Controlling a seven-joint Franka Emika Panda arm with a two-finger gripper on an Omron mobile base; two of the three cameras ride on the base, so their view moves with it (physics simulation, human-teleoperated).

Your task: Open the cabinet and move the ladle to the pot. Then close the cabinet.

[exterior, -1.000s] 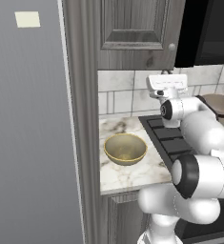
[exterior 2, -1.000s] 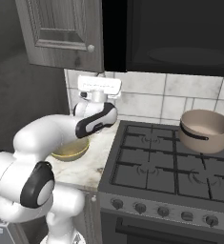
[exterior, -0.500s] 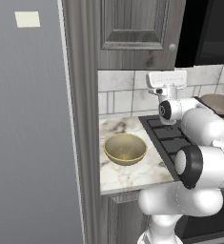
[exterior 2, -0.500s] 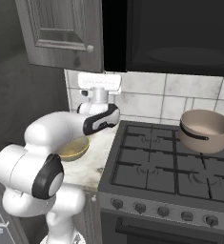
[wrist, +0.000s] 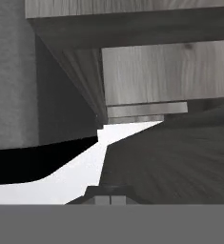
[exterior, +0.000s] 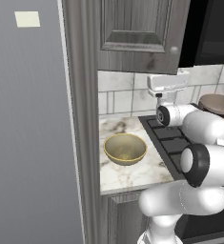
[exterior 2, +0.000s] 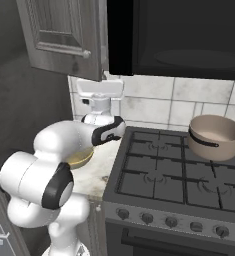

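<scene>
Hand risen and turned upward since a second ago, now just under the cabinet (exterior: 142, 35) door's lower edge.

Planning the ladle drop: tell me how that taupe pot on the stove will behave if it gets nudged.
The pot is wide and low, so it probably won't tip. It sits on the ridged stove grate, so it would likely scrape or catch rather than glide. It looks rigid and probably fairly heavy.

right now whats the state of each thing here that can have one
cabinet: door slightly ajar, knob untouched
pot: upright on the stove's back right burner, no lid, no ladle in it
golden bowl: upright on the marble counter, empty
gripper: shut, holding nothing, raised just below the cabinet
</scene>
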